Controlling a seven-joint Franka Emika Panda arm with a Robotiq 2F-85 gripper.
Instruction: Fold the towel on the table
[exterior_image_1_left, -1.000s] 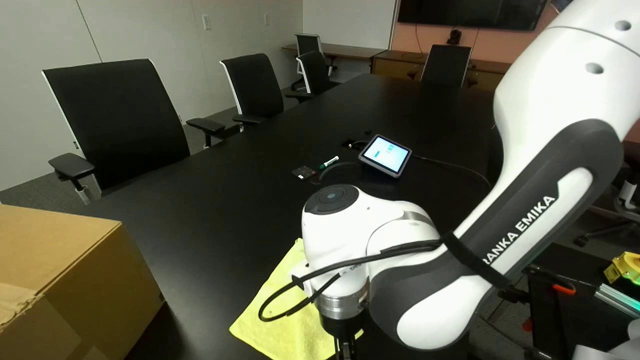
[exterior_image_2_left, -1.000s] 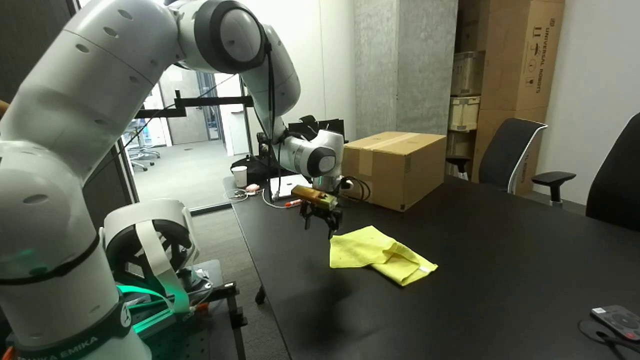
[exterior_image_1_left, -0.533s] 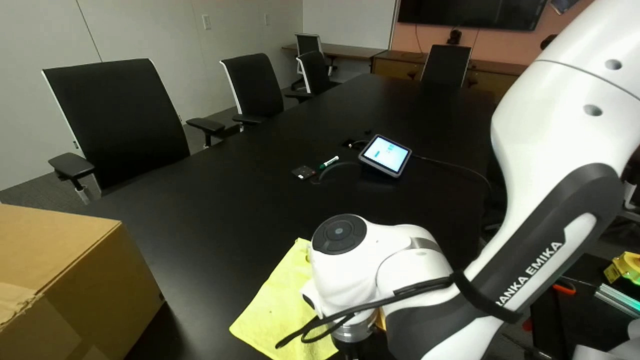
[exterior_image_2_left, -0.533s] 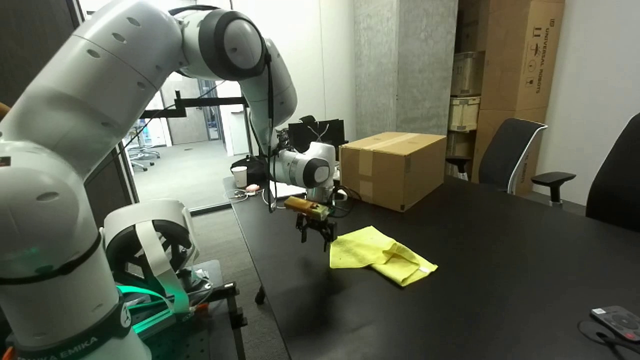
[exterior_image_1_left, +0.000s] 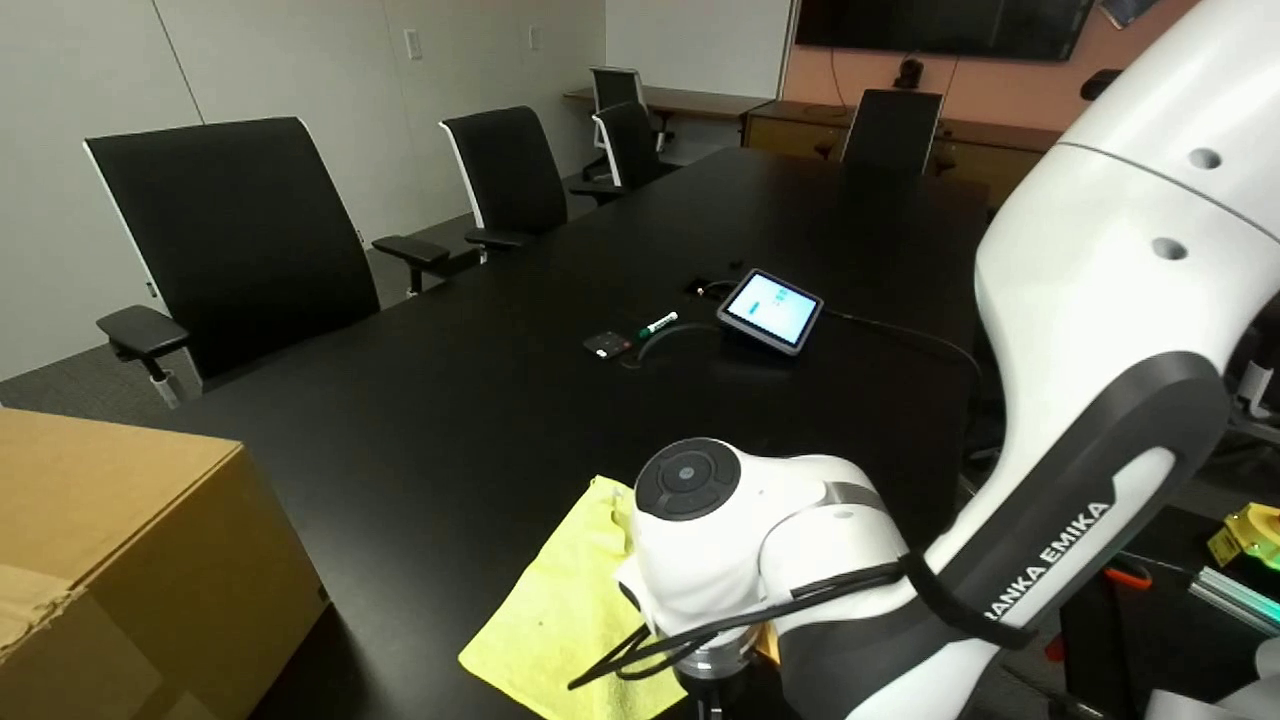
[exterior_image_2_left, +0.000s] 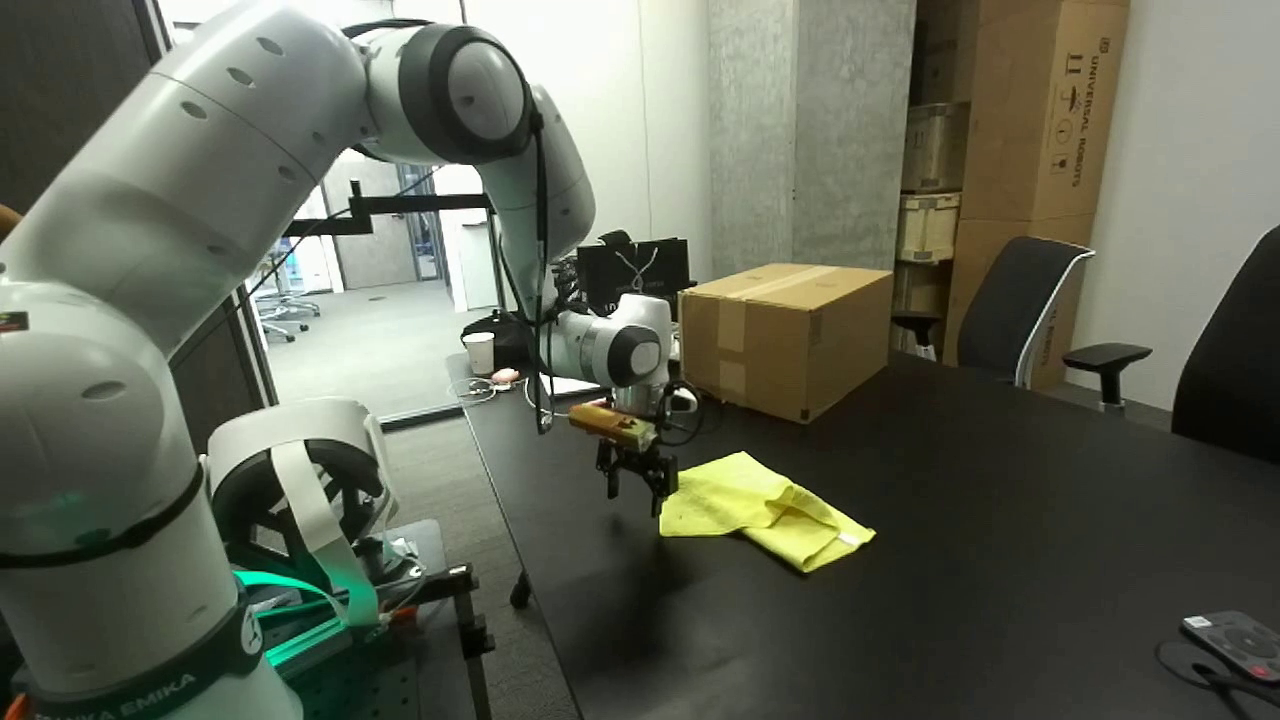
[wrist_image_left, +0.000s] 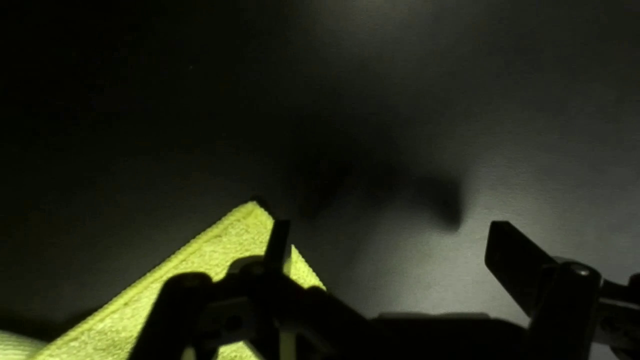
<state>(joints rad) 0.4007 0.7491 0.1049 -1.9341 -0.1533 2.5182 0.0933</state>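
The yellow towel lies on the black table, partly folded over itself with a white tag at one end, in an exterior view (exterior_image_2_left: 720, 495). In an exterior view (exterior_image_1_left: 555, 610) the arm covers part of the towel. The wrist view shows one towel corner (wrist_image_left: 125, 320) at the lower left. My gripper (exterior_image_2_left: 636, 500) is open, low over the table beside the towel's near-left edge. In the wrist view my gripper (wrist_image_left: 390, 225) has widely spaced fingers with table and a bit of the towel's corner between them. The left finger overlaps the towel corner; whether it touches cannot be told.
A large cardboard box (exterior_image_2_left: 790, 340) stands on the table behind the towel. A tablet (exterior_image_1_left: 770, 310), a green marker (exterior_image_1_left: 658, 325) and a small black controller (exterior_image_1_left: 607, 345) lie farther along the table. A white cup (exterior_image_2_left: 480, 353) stands near the table's edge.
My gripper has moved down toward the table beside the towel. In an exterior view the wrist has shifted right and down, uncovering more towel. The towel has not moved.
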